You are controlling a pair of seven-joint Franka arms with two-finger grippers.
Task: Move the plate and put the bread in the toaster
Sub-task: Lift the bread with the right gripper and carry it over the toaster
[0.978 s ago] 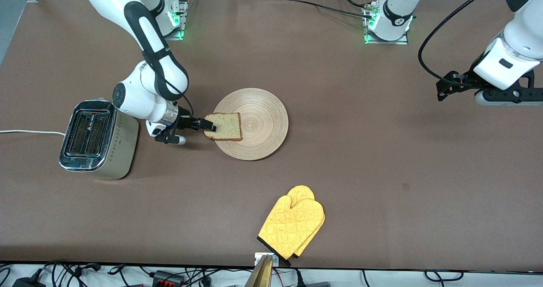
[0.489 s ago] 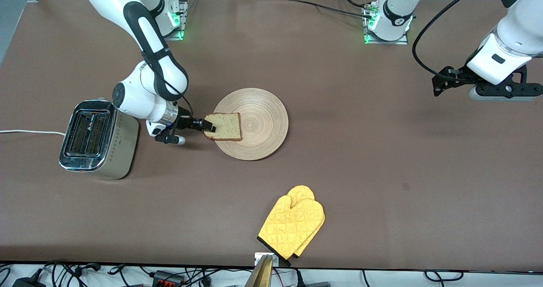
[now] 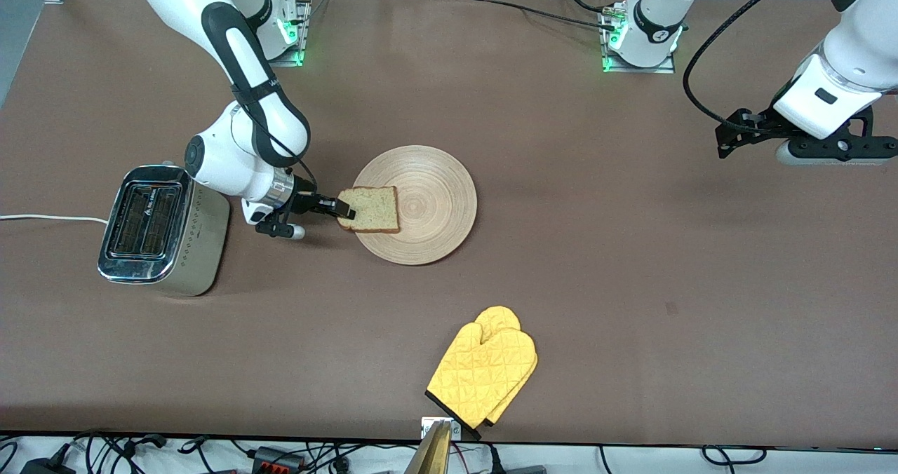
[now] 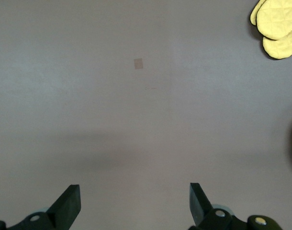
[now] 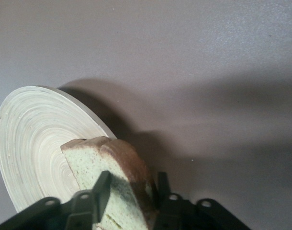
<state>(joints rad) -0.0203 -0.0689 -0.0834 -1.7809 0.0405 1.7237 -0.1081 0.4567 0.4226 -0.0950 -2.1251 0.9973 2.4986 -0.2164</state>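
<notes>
Currently right tool is closing on the bread slice's crust edge, slice over the wooden plate. Thin edge grip — slice could tear or droop swinging to the toaster and miss its slot. Left tool waits, spread apart, over bare counter.

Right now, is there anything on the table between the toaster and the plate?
Nothing rests on the table there. In the front view, only the right gripper hangs over that stretch between the toaster and the plate, jaws closing on the bread.

White arms, black joints and cables.
</notes>
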